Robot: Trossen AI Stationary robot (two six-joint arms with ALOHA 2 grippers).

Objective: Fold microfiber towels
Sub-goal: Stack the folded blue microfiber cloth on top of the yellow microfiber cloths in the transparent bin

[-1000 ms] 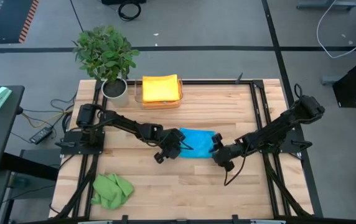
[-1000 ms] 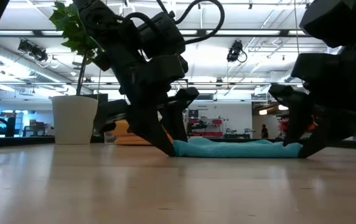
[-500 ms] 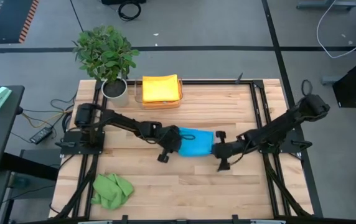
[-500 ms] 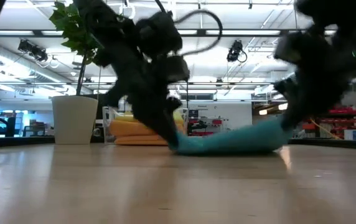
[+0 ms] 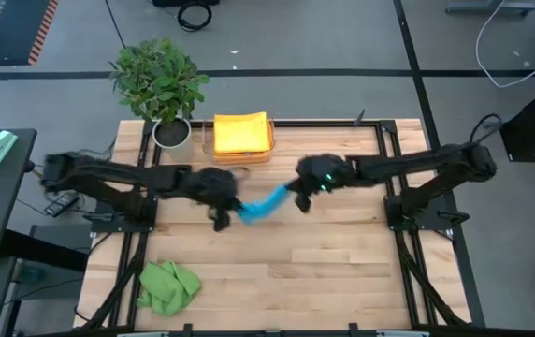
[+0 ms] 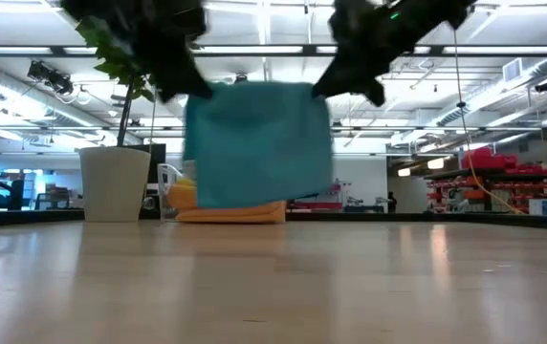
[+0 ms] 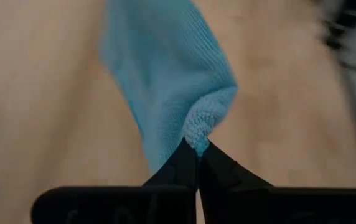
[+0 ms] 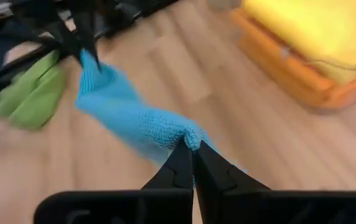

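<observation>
Two robot arms hold a blue microfiber towel (image 5: 262,204) clear of the wooden table (image 5: 286,271), just in front of the stack of yellow and orange towels (image 5: 242,135) at the table's far edge. The left gripper (image 5: 221,198) and the right gripper (image 5: 307,183) each have their fingers pressed together on an upper corner of the cloth — the wrist views show the fabric bunched at the closed tips. The towel's top edge runs between the grippers, roughly parallel to the stack's front, and the cloth hangs down from it; both arms are equally at hand. A crumpled green towel (image 5: 167,285) lies well away from the stack, near the table's front-left corner. In the low view both grippers are blurred and cut off at the top, and the hanging towel hides part of the stack.
</observation>
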